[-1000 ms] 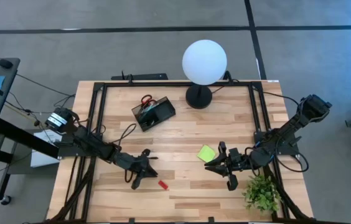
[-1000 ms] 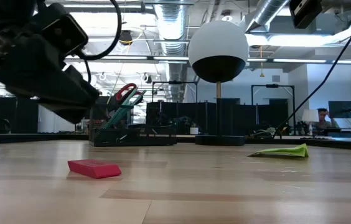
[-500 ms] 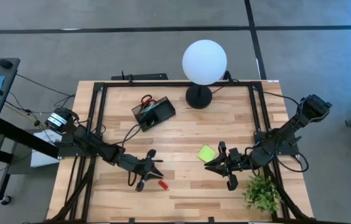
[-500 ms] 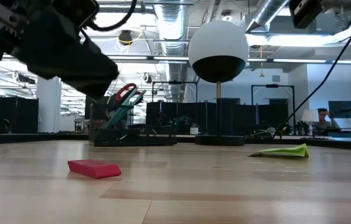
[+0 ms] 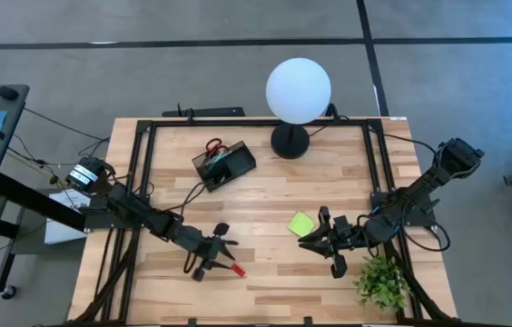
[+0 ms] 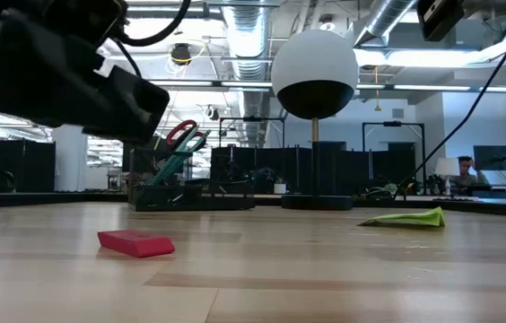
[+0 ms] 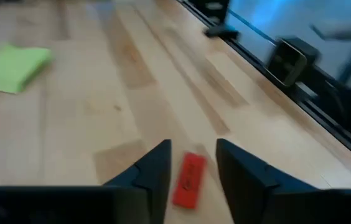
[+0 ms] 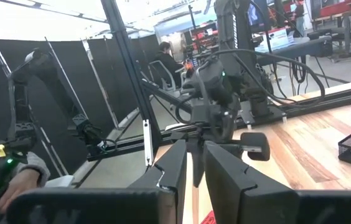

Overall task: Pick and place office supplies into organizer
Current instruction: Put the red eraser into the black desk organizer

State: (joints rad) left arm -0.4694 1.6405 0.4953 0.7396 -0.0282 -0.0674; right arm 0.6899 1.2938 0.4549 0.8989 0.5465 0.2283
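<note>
Red piece [image 7: 188, 180] on table beyond parted fingers of raised left claw [image 7: 191, 163]

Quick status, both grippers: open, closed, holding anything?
Left gripper: open, empty, fingers above and short of the red piece on the table.
Right gripper: nearly closed, narrow gap between the fingers, holding nothing.
</note>
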